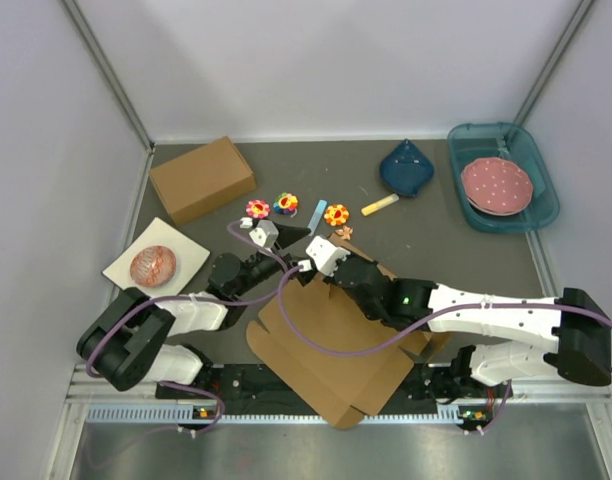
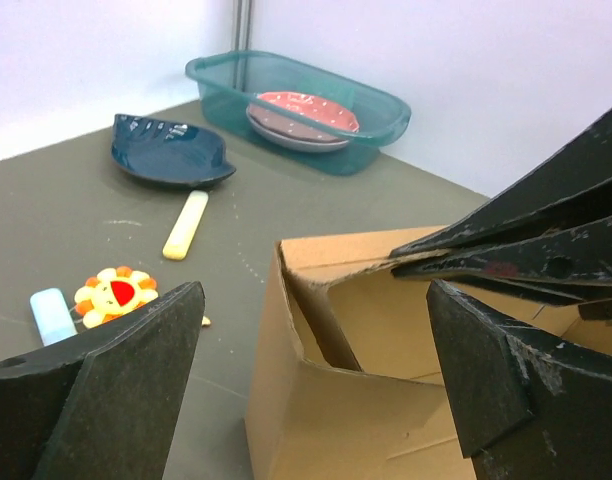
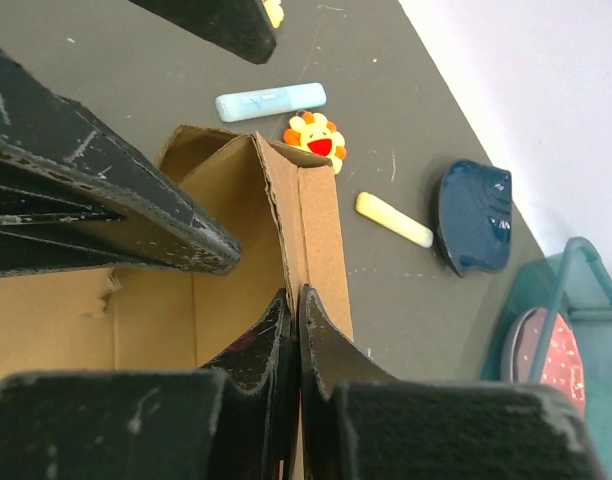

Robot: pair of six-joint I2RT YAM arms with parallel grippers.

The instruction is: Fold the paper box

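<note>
Top external view shows the paper box (image 1: 326,350) lying mostly flat on the grey tabletop (image 1: 446,240), at its near edge between the two arm bases. Its far corner is raised into upright walls. Both arms reach in over that raised corner.

From the left wrist, the left hand (image 2: 316,310) is spread wide open, one finger on either side of the raised cardboard corner, holding nothing. From the right wrist, the right hand (image 3: 298,300) is closed, its two fingers pinched together on the top edge of an upright wall of the paper box.

Just beyond the raised corner lie an orange flower toy (image 1: 336,214), a pale blue stick (image 1: 318,211) and a yellow stick (image 1: 379,205). Two more flower toys (image 1: 258,209) sit to their left. A dark blue leaf-shaped dish (image 1: 406,168) rests further back, and a teal tub (image 1: 531,215) at the far right holds a pink dotted plate (image 1: 496,185). A deeper cardboard box (image 1: 201,178) stands at the far left, and near it a white square plate (image 1: 121,270) carries a reddish round item (image 1: 153,264)
</note>
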